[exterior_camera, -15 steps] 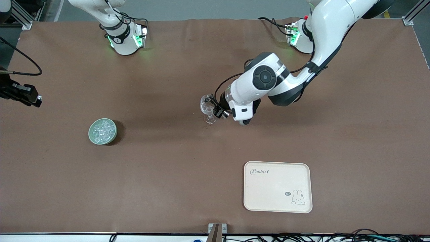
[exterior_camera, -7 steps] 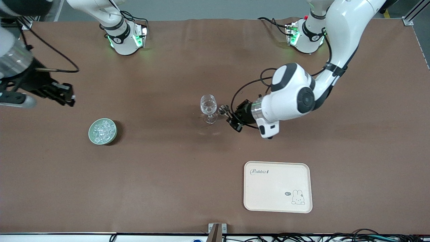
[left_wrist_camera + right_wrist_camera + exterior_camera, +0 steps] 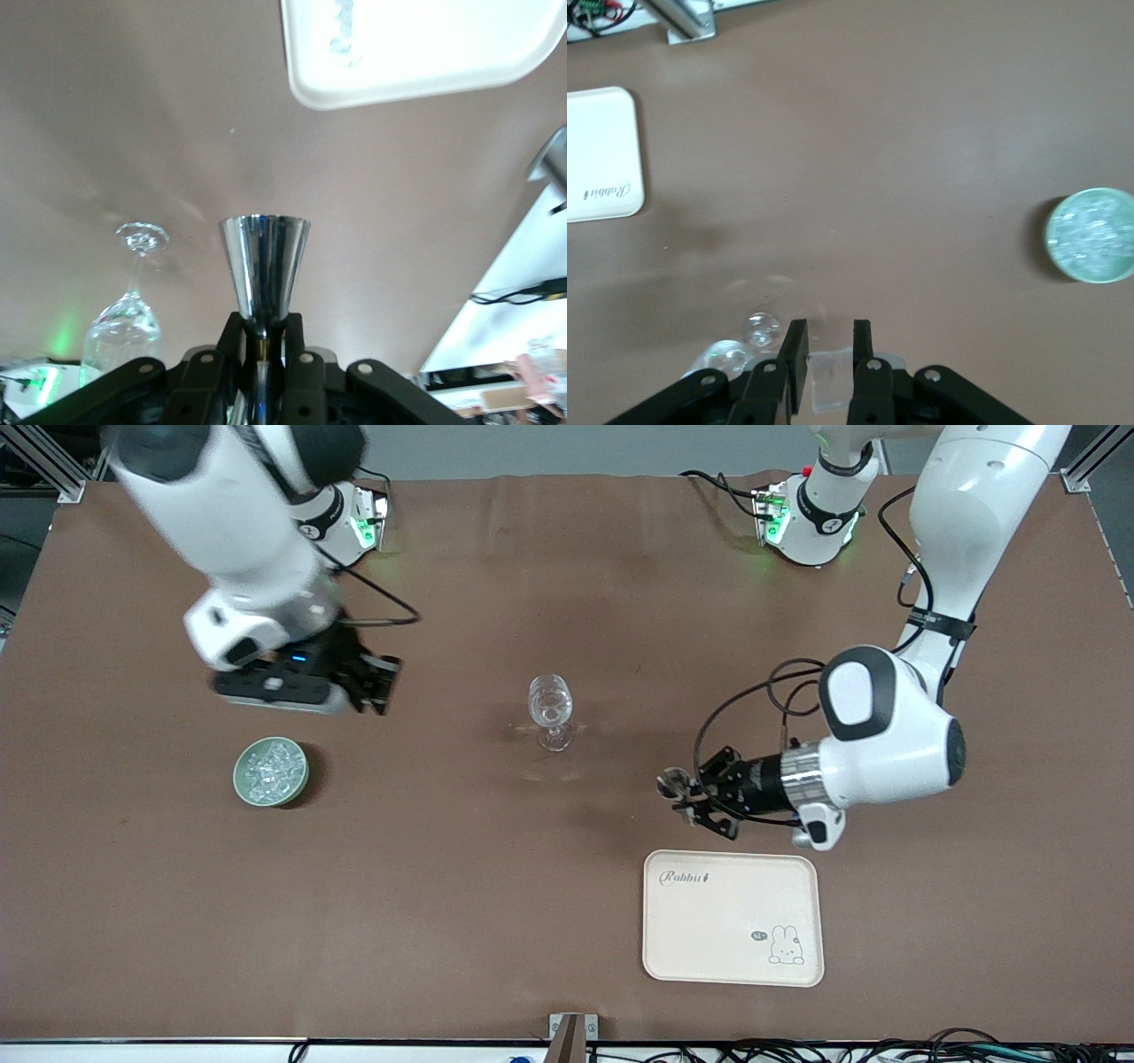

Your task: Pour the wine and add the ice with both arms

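The clear stemmed wine glass [image 3: 550, 708] stands upright mid-table; it also shows in the left wrist view [image 3: 128, 310] and the right wrist view [image 3: 731, 357]. The ice [image 3: 269, 769] is heaped in a pale green bowl [image 3: 239, 779], also seen in the right wrist view [image 3: 1091, 235]. My right gripper [image 3: 379, 684] is over the bare table between bowl and glass, shut on one clear ice cube [image 3: 831, 381]. My left gripper [image 3: 700, 802] is over the table just off the tray's edge, shut on the stem of a shiny metal measuring cup [image 3: 264, 266].
A cream tray [image 3: 733, 917] with a rabbit print lies near the front edge, toward the left arm's end. The two arm bases stand along the table's back edge. A small bracket [image 3: 571, 1032] sits at the front edge.
My left gripper has drawn the metal cup away from the glass toward the tray. My right gripper has swung in from the table's end toward the glass.
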Controlling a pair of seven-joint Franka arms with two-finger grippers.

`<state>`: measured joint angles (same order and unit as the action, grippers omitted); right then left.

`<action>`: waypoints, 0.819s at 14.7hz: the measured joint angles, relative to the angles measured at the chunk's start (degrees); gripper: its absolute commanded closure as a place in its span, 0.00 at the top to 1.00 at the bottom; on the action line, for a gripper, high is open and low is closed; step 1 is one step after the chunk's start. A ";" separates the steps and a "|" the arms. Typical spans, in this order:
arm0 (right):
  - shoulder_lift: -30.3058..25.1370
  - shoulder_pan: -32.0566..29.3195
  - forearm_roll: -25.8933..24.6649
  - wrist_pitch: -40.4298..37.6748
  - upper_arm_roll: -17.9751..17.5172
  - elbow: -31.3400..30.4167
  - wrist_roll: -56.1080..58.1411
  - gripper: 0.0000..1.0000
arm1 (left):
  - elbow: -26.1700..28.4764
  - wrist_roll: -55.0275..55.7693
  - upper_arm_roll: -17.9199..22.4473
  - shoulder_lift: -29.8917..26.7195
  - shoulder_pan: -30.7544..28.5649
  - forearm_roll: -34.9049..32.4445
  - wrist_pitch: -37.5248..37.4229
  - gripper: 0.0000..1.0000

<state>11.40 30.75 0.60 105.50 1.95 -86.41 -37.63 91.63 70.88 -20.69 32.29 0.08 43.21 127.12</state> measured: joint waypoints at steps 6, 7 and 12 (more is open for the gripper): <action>9.25 8.93 -0.76 7.91 0.15 -0.16 -9.31 0.01 | -7.81 -2.30 6.05 8.10 0.23 12.24 -2.26 0.01; 10.38 10.02 -1.17 8.61 0.16 -0.16 -10.59 0.01 | -8.96 -3.44 7.19 9.55 0.33 14.80 -2.32 0.01; 12.24 12.78 -1.80 9.11 0.24 -0.12 -13.20 0.01 | -10.21 -13.93 13.71 14.19 1.05 29.95 -3.04 0.02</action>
<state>23.64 43.54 -1.20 114.61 2.19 -86.53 -50.83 81.43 56.94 -6.98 46.48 1.13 73.16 124.08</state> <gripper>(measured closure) 0.753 0.784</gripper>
